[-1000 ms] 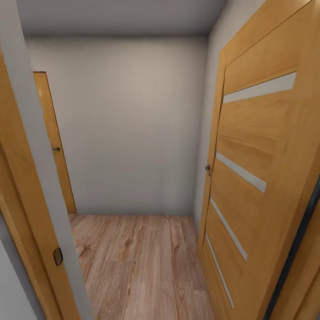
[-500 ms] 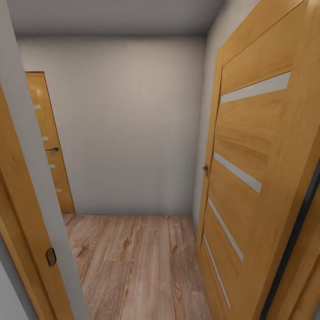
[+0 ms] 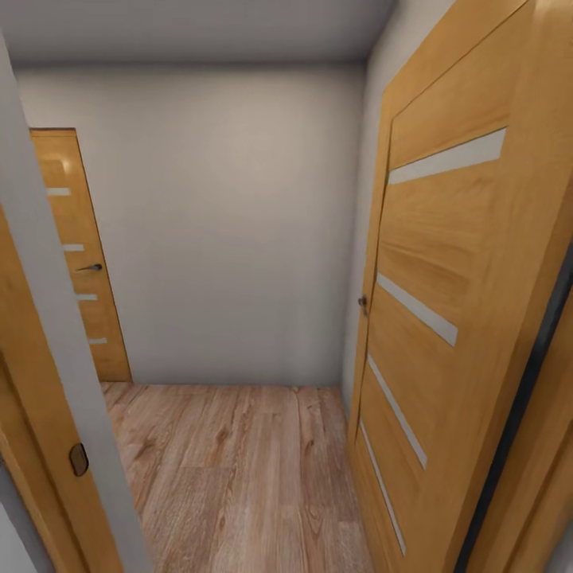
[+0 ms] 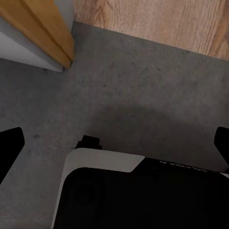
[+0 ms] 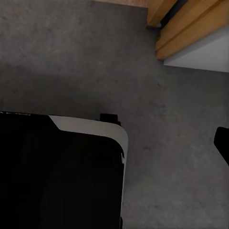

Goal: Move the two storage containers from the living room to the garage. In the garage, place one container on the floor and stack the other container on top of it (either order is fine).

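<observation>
Ahead: a narrow hallway with a light wood plank floor (image 3: 239, 477) and a plain pale wall (image 3: 231, 223).
Right: an open wooden door (image 3: 446, 318) with pale strips.
Far left: a closed wooden door (image 3: 76, 255).
Underfoot: dark grey floor (image 4: 143, 86) beneath the robot's base (image 4: 143, 195).
Left tool (image 4: 114, 145): fingertips wide apart, holding nothing.
Right tool: one fingertip (image 5: 223, 143) visible; spread unclear.

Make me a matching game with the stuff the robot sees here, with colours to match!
Things:
1. open door
2. far wall
3. floor under the robot's base
4. door handle

Colours:
A. dark grey
B. black
C. honey-coloured wood with pale stripes
D. off-white

Pairs: 1-C, 2-D, 3-A, 4-B
</observation>
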You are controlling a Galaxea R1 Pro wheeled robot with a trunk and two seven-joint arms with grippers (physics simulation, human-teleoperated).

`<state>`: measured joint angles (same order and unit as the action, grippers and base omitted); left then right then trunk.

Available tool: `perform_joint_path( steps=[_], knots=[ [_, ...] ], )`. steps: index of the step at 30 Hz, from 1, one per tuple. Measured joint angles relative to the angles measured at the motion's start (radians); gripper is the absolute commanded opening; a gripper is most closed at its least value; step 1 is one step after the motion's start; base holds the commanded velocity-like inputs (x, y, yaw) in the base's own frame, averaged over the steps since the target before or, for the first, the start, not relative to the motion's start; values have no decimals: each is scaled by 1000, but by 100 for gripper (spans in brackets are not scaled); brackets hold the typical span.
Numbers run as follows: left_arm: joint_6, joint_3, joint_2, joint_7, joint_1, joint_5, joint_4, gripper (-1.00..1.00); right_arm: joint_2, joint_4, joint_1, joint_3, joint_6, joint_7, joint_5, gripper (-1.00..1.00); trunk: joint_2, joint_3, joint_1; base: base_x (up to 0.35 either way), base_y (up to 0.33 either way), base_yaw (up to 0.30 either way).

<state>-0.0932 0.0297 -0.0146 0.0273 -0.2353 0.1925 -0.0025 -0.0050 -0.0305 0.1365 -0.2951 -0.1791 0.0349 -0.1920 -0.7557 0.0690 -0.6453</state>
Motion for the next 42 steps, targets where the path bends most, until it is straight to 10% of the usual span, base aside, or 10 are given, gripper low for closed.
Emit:
perform_joint_path(
  steps=[42],
  knots=[
    [5, 0, 5, 0, 0, 0, 0, 100, -2, 0, 0, 0, -2, 0, 2, 100, 0, 0, 1, 238, 0, 6]
  ],
)
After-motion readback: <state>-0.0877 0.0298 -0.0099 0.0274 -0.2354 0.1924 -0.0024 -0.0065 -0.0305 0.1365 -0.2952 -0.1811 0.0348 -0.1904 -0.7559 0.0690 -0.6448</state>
